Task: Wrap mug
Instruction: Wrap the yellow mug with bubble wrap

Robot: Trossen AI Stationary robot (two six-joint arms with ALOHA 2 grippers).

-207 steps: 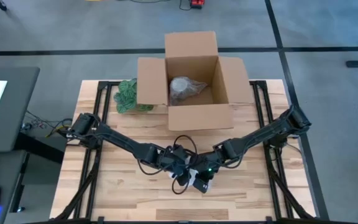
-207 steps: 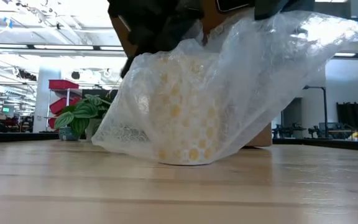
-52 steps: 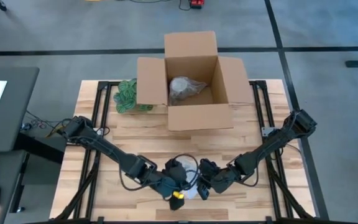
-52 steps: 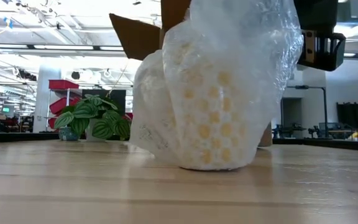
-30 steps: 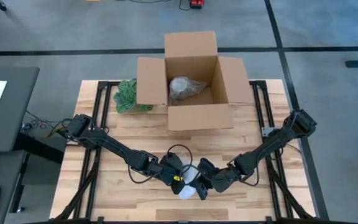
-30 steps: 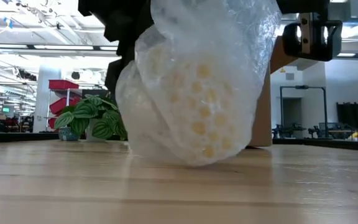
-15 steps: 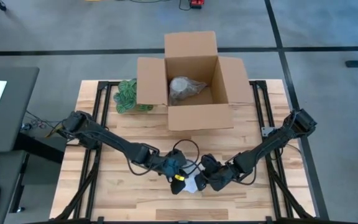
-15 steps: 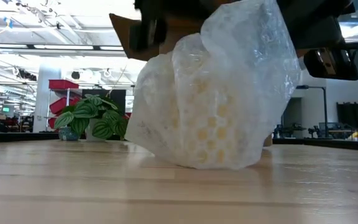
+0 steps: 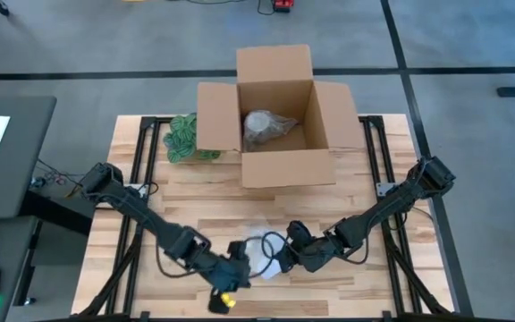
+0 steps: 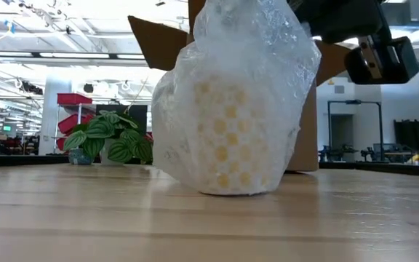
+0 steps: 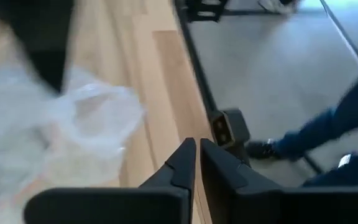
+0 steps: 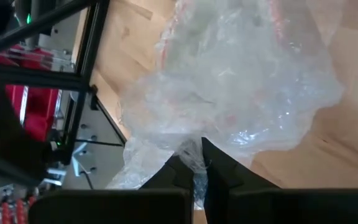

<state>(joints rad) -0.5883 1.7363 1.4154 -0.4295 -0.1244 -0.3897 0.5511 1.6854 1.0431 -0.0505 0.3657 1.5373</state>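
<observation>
My right gripper (image 12: 197,163) is pinched on a fold of the bubble wrap (image 12: 241,87), which bunches out ahead of my fingers and covers the mug; in the high view this gripper (image 9: 280,258) sits at the near-middle of the table (image 9: 365,286), touching the wrapped bundle (image 9: 262,255). My left gripper (image 11: 196,163) has its fingers pressed together with nothing between them; the loose edge of the wrap lies off to one side of it, apart from the tips. From above, the left gripper (image 9: 226,284) is just beside the bundle, toward the table's front edge, with a yellow spot showing near its tip.

I can read no writing, brand or label on anything here.

In the low view the wrapped mug (image 10: 231,109) stands upright on the wood, a yellow checker-like pattern showing through the clear film, and the wrap rises to a gathered peak above it. Part of my right arm's dark body (image 10: 380,54) hangs beside that peak.

Well beyond both grippers, at the far side of the table, a cardboard box (image 9: 275,112) stands with its flaps open; inside lies another clear-wrapped bundle (image 9: 265,125). A green leafy plant (image 9: 184,136) sits just beside the box, on my left side.
</observation>
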